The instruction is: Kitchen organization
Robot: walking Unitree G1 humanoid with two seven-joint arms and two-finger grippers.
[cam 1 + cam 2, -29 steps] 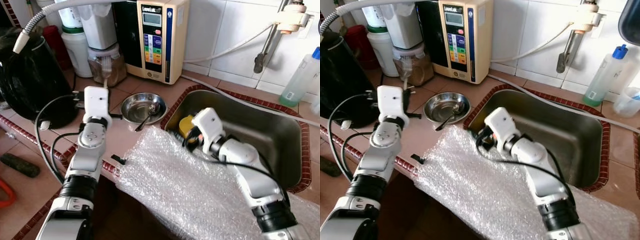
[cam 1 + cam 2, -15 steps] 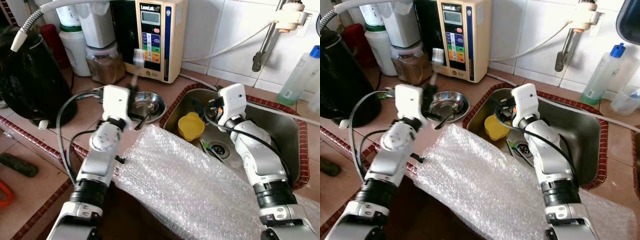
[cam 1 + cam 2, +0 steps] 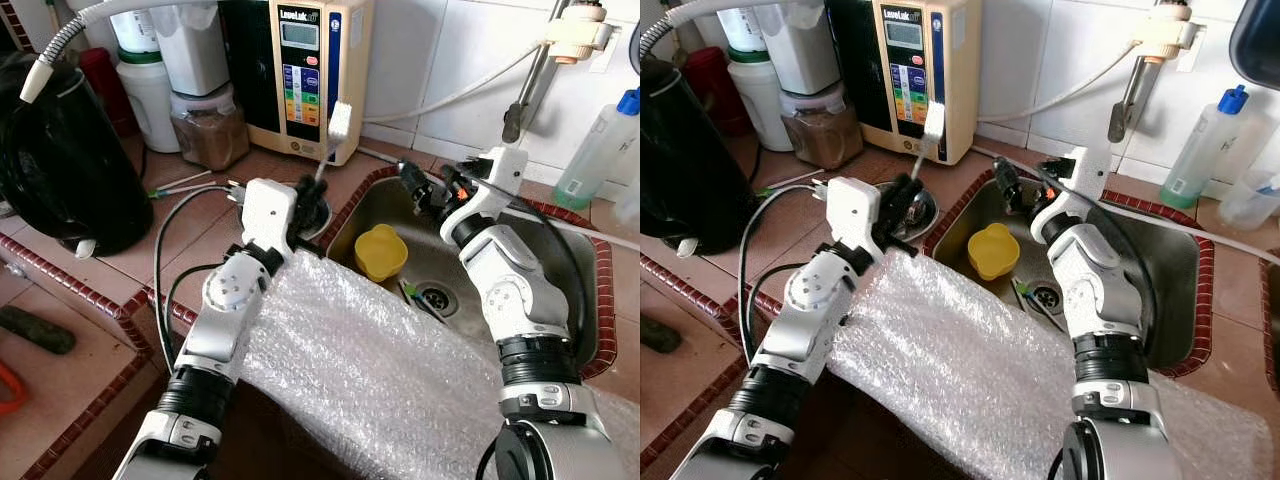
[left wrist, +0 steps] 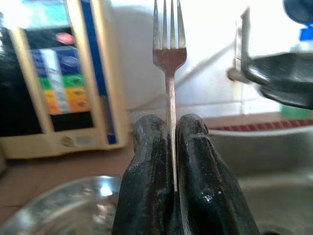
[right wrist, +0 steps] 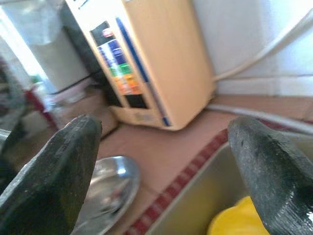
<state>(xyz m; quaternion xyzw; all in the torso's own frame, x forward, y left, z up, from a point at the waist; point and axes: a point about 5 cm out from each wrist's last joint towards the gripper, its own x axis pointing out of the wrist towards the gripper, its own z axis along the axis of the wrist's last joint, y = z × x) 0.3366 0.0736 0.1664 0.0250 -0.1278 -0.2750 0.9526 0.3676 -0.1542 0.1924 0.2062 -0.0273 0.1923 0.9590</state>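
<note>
A: Nearest item?
B: Clear bubble-wrap sheet [image 3: 400, 380] draped over the counter edge.

A: Grippers?
B: Left gripper [image 4: 171, 142] pinches a silver metal fork [image 3: 335, 135] upright above the round steel dish [image 3: 915, 215]. Right gripper [image 3: 420, 185], fingers spread, empty, hovers over the steel sink [image 3: 560, 290].

A: Progress?
B: Judged early: fork lifted, unplaced; yellow plastic cup [image 3: 380, 252] sits in the sink.
</note>
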